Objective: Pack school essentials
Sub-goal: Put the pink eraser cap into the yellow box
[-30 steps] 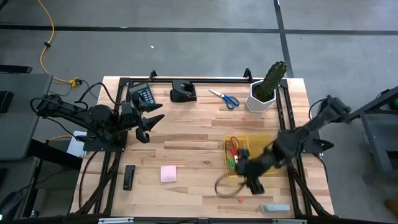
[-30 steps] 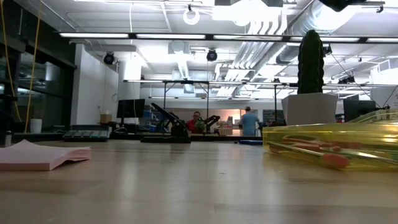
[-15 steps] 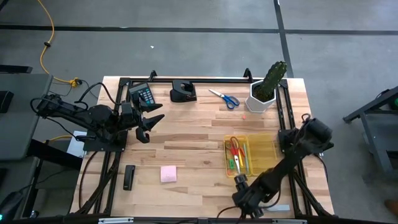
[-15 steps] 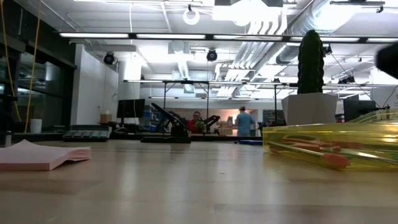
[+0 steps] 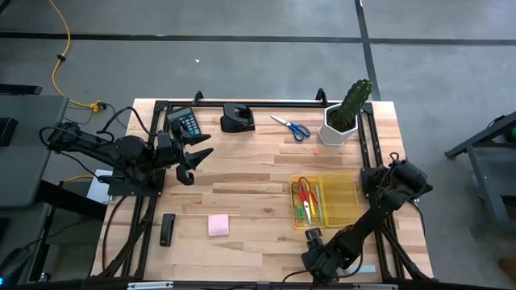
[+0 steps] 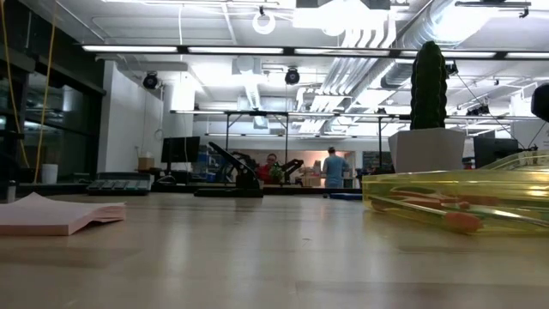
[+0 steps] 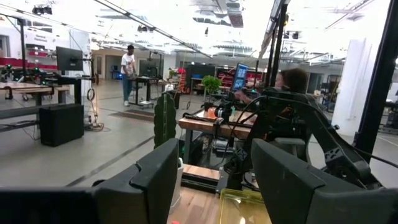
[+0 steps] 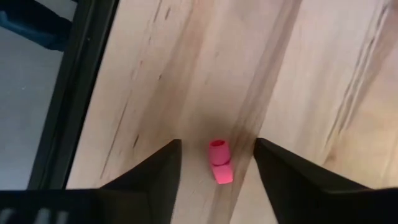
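The tiny red bit lies on the wooden surface near its front edge, and your right gripper has swung away from the yellow tray and come down over it, jaws apart on either side and not yet touching. That reads as the start of a fresh pick, with the red-handled scissors and pens already in the tray. Your left gripper has not moved, jaws apart, while the pink sticky pad and blue-handled scissors wait.

table — smooth pale wood; tray — clear plastic
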